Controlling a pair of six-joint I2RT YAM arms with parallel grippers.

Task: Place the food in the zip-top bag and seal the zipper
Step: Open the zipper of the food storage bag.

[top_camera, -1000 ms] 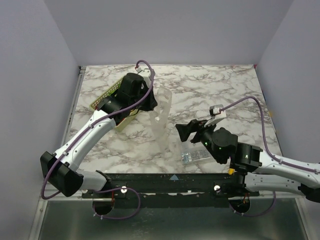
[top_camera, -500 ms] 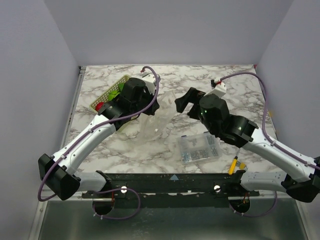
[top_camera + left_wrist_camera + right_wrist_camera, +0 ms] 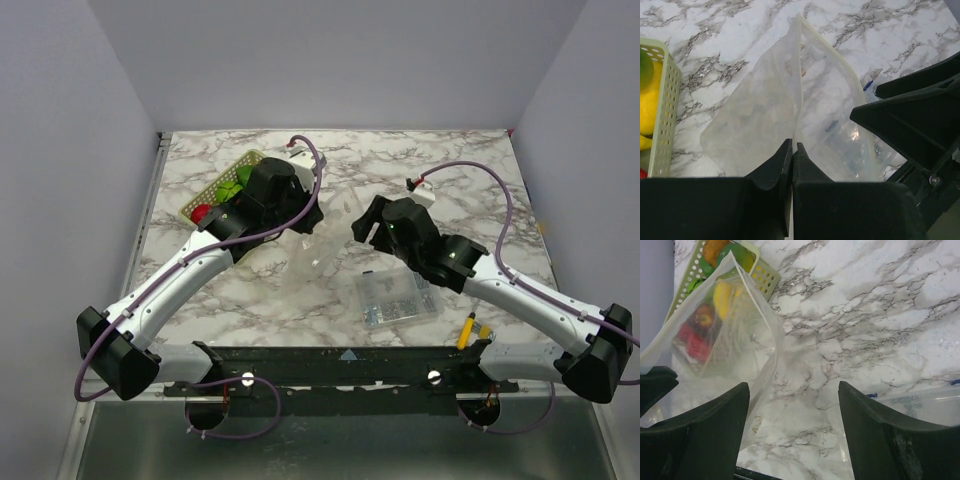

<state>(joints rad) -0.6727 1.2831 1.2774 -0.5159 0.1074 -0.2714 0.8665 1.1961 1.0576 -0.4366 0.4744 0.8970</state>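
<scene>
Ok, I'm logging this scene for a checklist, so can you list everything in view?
bag: one, clear, mid-table, held up by one edge
toy food: several, exact count unclear; red, green, yellow and orange-brown; in the basket
basket: one, pale yellow-green lattice, far left of the table
box: one, clear, with small parts inside, near side, right of centre
yellow-handled object: one, near edge, right
table: one, white marble with grey veins
left tool: one, black, shut on the bag's edge
right tool: one, black, open, just right of the bag
</scene>
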